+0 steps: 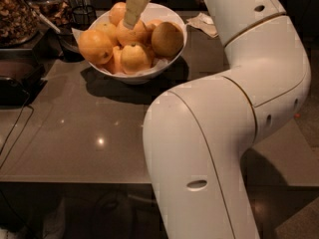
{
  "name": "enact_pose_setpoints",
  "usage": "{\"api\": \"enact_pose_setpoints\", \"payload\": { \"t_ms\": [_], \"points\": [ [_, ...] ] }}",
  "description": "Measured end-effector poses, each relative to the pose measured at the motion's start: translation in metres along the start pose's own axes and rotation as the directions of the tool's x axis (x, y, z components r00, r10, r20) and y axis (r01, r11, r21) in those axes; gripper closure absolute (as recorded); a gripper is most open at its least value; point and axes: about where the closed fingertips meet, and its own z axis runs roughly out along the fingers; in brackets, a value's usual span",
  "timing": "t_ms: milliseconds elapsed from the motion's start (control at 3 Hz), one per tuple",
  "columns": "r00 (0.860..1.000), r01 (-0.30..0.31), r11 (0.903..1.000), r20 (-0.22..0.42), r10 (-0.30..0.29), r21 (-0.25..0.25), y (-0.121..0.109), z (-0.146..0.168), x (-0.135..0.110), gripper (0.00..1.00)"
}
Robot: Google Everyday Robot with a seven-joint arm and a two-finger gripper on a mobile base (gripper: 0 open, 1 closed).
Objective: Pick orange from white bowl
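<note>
The white bowl (167, 66) stands at the back of the dark table and holds several oranges. One orange (94, 46) lies at the left, another (134, 56) at the front, and a brownish one (167, 39) at the right. My gripper (131, 23) reaches down from the top edge toward the bowl. Its beige tip hovers above the middle orange (130, 35) on top of the pile. My white arm (224, 133) fills the right half of the view.
Dark glass jars (17, 11) and a black tray (15, 78) stand at the left. A crumpled napkin (203, 24) lies behind the bowl at the right. A cable (15, 128) runs over the table's left side. The table's front edge (75, 182) is near.
</note>
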Motion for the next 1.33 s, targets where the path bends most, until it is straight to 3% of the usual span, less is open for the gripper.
{"api": "enact_pose_setpoints", "payload": {
  "t_ms": [333, 667, 1333],
  "points": [
    [1.000, 0.005, 1.0000, -0.017, -0.005, -0.007, -0.001, 0.010, 0.001, 0.38],
    [0.999, 0.010, 0.9997, -0.036, -0.010, -0.021, 0.001, 0.018, 0.003, 0.39],
    [0.997, 0.016, 0.9985, -0.071, -0.020, -0.052, 0.004, 0.035, 0.008, 0.32]
  ]
}}
